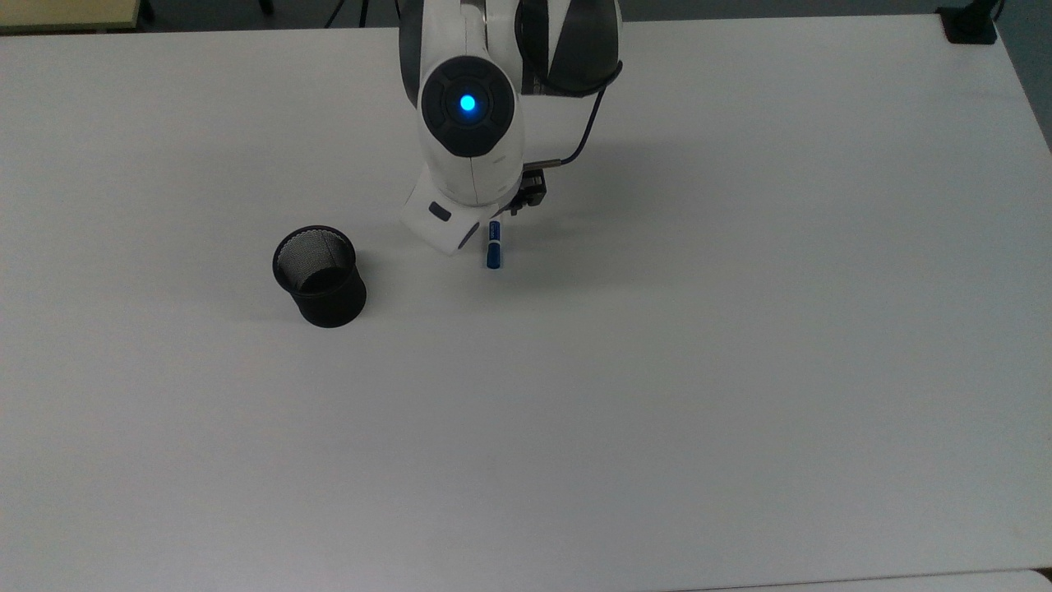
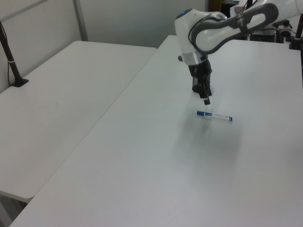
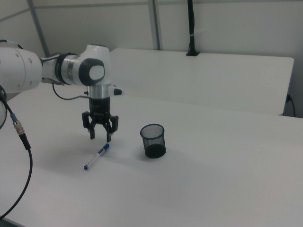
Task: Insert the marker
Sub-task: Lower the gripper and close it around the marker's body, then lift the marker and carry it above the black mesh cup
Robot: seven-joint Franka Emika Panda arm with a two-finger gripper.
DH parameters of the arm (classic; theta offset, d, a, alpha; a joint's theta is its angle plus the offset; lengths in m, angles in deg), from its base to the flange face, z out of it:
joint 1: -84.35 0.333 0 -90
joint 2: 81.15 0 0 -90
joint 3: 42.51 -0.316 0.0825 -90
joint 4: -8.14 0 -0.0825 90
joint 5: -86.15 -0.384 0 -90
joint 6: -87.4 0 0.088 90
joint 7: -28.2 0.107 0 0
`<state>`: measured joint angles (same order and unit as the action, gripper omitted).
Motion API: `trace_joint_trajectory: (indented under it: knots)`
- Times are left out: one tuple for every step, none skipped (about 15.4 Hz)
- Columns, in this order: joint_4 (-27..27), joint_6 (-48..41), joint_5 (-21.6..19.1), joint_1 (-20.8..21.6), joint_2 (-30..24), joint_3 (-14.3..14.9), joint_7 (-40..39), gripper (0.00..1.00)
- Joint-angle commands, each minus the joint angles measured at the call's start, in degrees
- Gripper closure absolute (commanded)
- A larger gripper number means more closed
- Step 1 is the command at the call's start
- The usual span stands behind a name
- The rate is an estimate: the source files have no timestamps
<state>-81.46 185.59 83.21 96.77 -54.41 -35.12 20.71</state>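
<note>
The marker [image 3: 96, 157] lies flat on the white table [image 3: 213, 189], a white barrel with a blue cap. My gripper [image 3: 100, 136] hangs open just above it, fingers pointing down and straddling the blue-capped end without touching. In the top view the arm covers most of the marker [image 1: 493, 252], leaving its blue cap end showing. The black mesh cup [image 1: 319, 275] stands upright to the top view's left of the marker, empty as far as I can see. In the left view the gripper [image 2: 207, 96] hangs in front of the cup, with the marker [image 2: 214, 116] below it.
A second white table [image 2: 71, 94] adjoins this one, with a black clamped post [image 2: 10, 56] on its far edge. A black clamp [image 1: 970, 25] sits at the top view's top right corner. A dark cable [image 3: 21, 137] hangs at the right view's left.
</note>
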Motion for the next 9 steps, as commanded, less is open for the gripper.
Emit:
trace_joint_trajectory:
  knots:
    - [-0.75,2.10,2.16,0.24,1.90,-0.61,-0.77,0.40]
    - [-0.66,2.27,2.24,0.24,2.43,-0.70,-0.77,0.40]
    - [-0.66,2.88,2.16,0.24,2.87,-0.96,-0.60,0.40]
    - [-0.57,3.32,2.16,0.33,3.14,-1.05,-0.34,0.40]
    - [-0.49,3.41,2.16,0.33,3.58,-1.23,0.10,0.42]
    - [-0.14,3.41,2.16,0.33,4.10,-1.58,0.37,0.44]
    - [-0.05,3.50,2.07,0.24,4.28,-1.75,0.46,0.50]
    - [-0.05,3.85,1.98,0.24,4.37,-1.84,0.81,0.56]
    - [-0.13,5.16,1.89,0.15,4.37,-1.84,1.42,0.62]
